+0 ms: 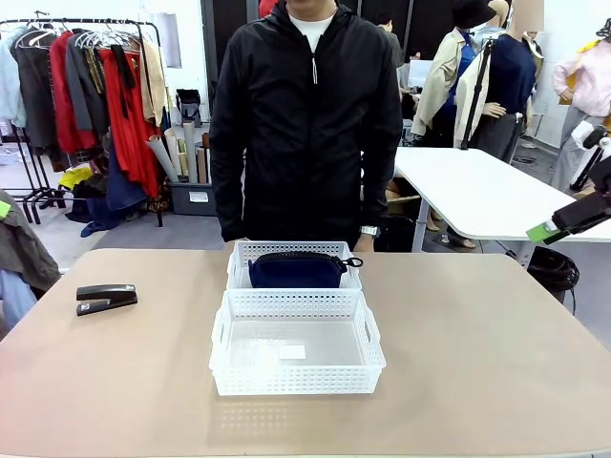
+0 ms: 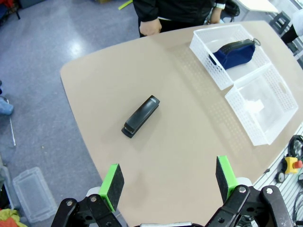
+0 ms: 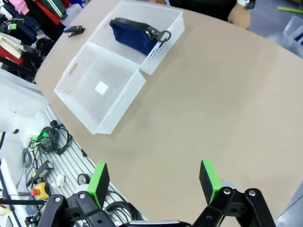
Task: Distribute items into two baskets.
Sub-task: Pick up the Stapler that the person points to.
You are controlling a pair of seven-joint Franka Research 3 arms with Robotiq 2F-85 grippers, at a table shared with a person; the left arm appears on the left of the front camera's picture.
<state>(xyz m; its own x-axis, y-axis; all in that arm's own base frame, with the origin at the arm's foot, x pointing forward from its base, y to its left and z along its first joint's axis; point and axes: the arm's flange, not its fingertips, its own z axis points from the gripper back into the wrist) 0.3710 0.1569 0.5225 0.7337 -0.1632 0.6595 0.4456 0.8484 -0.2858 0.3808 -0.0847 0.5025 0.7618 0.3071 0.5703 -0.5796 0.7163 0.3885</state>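
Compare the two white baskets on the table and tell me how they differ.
The far basket holds a navy pouch; the near basket holds just a small white label on its clear bottom. The far basket sits close to the person; the near basket sits in front of it, toward the robot's side. Both are white, rectangular and upright, with perforated sides.

No text readable at this moment. Small white label [image 1: 292,352] on clear bottom of near basket [image 1: 296,380], print too small to make out, blank-looking from both wrist views.
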